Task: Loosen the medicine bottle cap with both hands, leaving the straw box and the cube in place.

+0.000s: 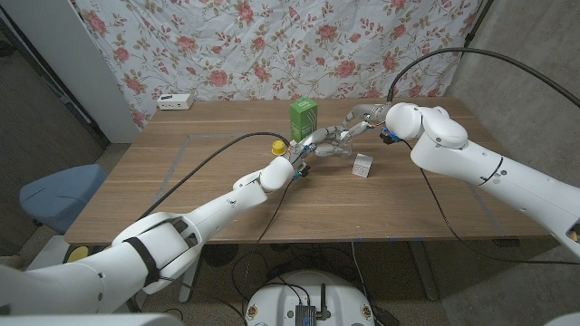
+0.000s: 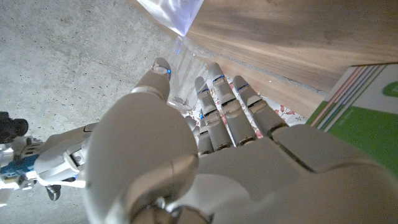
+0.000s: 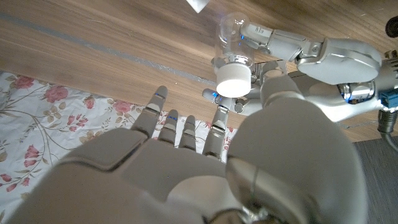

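The clear medicine bottle (image 3: 231, 38) with its white cap (image 3: 234, 79) is gripped by my left hand (image 1: 314, 147), whose fingers wrap its body above the table's middle. In the left wrist view the bottle (image 2: 185, 65) shows between the fingers of that left hand (image 2: 186, 149). My right hand (image 1: 355, 120) reaches in from the right, and in its wrist view this hand (image 3: 186, 162) has its fingers spread, with the cap just beyond their tips and beside the thumb. I cannot tell if they touch the cap. The green straw box (image 1: 303, 118) stands upright behind the hands. The white cube (image 1: 362, 166) sits in front of them.
A small yellow object (image 1: 279, 145) lies left of my left hand. A white power strip (image 1: 174, 101) sits at the table's (image 1: 181, 199) back left corner. A black cable trails across the table along my left arm. A blue chair (image 1: 56, 195) stands left of the table.
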